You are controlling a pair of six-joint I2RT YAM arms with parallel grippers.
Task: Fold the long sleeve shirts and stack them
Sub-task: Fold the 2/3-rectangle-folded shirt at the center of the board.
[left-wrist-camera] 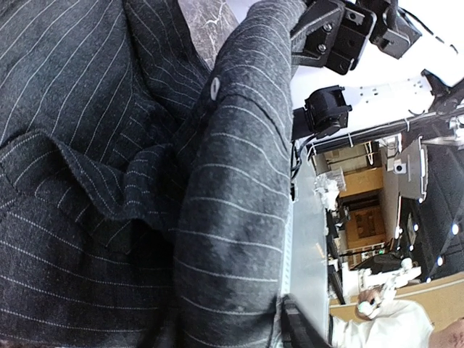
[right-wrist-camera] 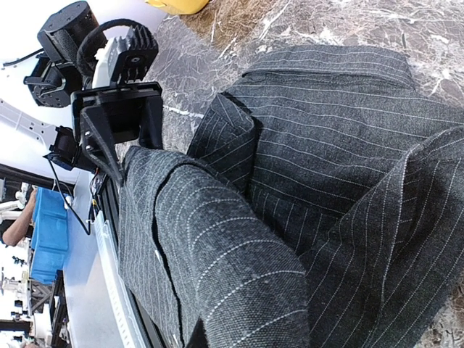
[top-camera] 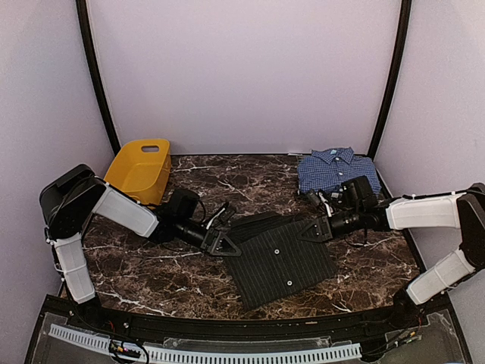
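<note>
Black shirt (top-camera: 282, 258): laid mid-tabletop (top-camera: 151, 265), partly folded, its far edge bunched and raised between the two grippers.
Left gripper (top-camera: 227, 244): pinched on the black shirt's far-left edge; pinstriped cloth is seen draped close across the wrist view.
Right gripper (top-camera: 309, 233): pressed together on the same shirt's far-right edge.
Blue shirt (top-camera: 333, 171): folded flat, collar uppermost, set at the far-right corner behind the right gripper.
Basket (top-camera: 140, 171): yellow, tilted, placed at the far-left corner.

Black pinstriped cloth shirt (top-camera: 284, 262) is matt, coarse-woven. Dark marble-patterned table (top-camera: 151, 267) is glossy. Yellow plastic basket (top-camera: 136, 179) is smooth.
</note>
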